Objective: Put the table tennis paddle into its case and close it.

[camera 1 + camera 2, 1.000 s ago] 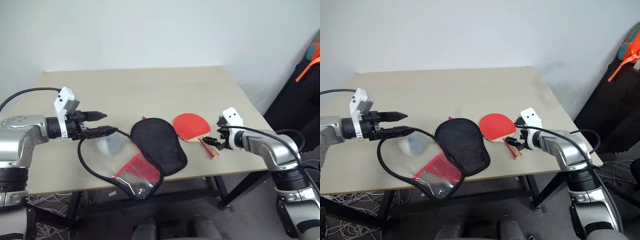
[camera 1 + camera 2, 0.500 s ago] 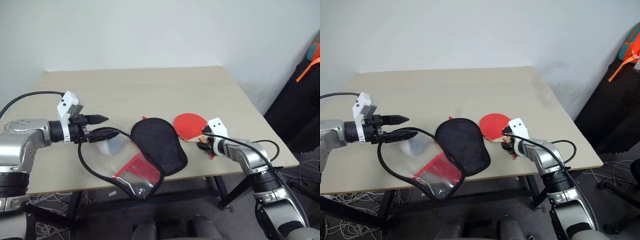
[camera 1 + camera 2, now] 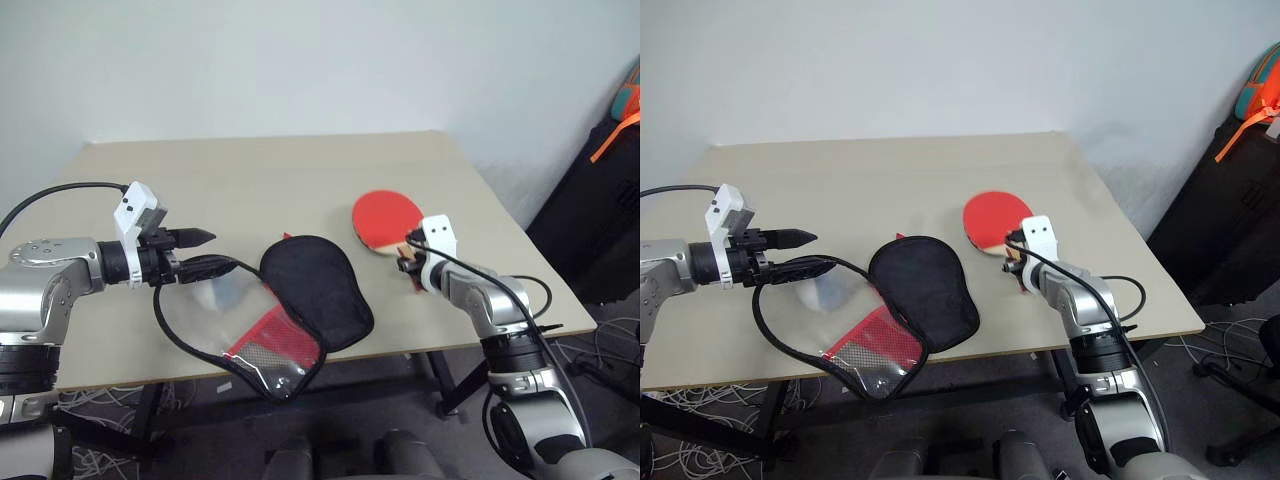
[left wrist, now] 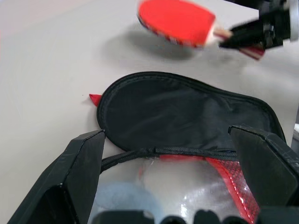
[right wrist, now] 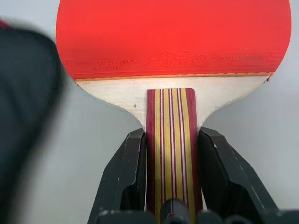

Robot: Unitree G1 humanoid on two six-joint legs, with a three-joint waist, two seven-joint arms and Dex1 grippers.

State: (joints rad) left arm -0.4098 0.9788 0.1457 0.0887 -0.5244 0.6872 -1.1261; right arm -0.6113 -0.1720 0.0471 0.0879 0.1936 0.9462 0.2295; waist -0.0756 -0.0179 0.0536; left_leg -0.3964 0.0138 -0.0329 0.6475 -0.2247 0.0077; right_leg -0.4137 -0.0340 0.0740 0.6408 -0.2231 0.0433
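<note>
So from my end, the right gripper [image 5: 170,175] has its two black fingers [image 5: 128,172] pinched on the striped wooden handle of the table tennis paddle [image 3: 388,220], one finger on each side of the handle, touching it flat along the edges. The red rubber face points away from the wrist, and in the left wrist view the paddle looks tilted with a shadow on the table [image 3: 300,170] under it, so I read it as held just clear of the surface, near the table's right side. My left gripper [image 3: 200,252] is spread wide, and its lower finger [image 3: 205,266] sits right at the black edging of the case [image 3: 290,315], where the trim loops up off the table. I can't tell whether that finger is hooked inside the rim or just touching it; the upper finger is clear above it. The case itself lies open near the front edge: the black half is flat on the table beside the paddle but apart from it, and the other half with the red mesh pocket and clear panel hangs partly over the front edge. Through the clear part I can make out a pale fuzzy ball [image 4: 124,200] right by the left fingers.
</note>
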